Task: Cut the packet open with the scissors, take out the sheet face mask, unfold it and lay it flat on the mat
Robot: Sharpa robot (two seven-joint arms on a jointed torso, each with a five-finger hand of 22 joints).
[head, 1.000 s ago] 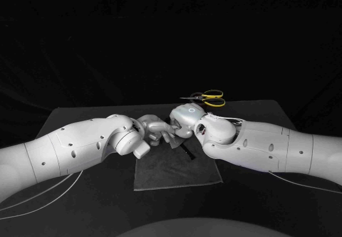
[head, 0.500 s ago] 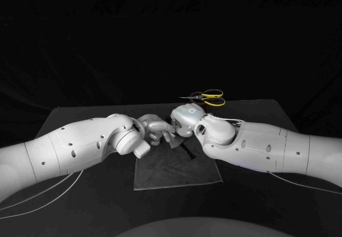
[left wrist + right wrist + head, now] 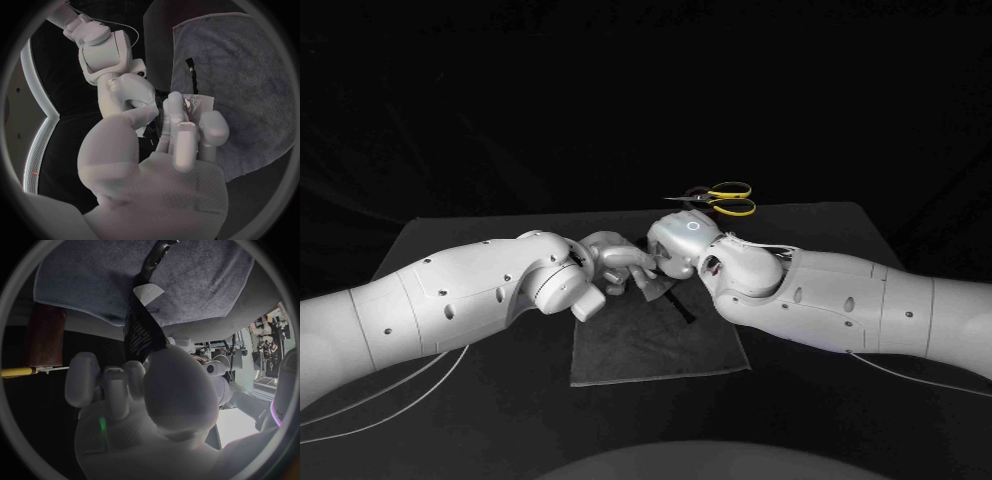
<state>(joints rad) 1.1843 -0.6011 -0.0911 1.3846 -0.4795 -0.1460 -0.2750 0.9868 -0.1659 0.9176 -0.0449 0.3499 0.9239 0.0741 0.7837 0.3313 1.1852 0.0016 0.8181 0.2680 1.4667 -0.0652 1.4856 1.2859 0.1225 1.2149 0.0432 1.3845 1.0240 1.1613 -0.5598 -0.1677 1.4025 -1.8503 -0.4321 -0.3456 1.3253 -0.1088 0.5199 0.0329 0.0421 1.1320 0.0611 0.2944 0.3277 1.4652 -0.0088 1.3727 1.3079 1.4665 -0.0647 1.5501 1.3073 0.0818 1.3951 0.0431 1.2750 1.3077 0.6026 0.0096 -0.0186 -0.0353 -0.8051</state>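
Observation:
Both hands meet over the far edge of the grey mat (image 3: 653, 345). My left hand (image 3: 610, 262) and right hand (image 3: 672, 245) both grip the dark packet (image 3: 678, 305), whose lower end hangs down over the mat. In the right wrist view the packet (image 3: 139, 325) rises as a dark strip from my curled fingers (image 3: 115, 390), with a pale piece (image 3: 149, 291) at its side. The left wrist view has the packet (image 3: 195, 104) pinched between my fingertips (image 3: 211, 131), with the right hand (image 3: 128, 95) close against it. The yellow-handled scissors (image 3: 718, 198) lie on the table behind the hands.
The black table (image 3: 459, 240) runs out to both sides of the mat. Both forearms slant in low over the table's front corners. The scissors' yellow handle (image 3: 15, 371) appears at the rim of the right wrist view.
The right grip has tightened a little; the hands and packet stay where they were.

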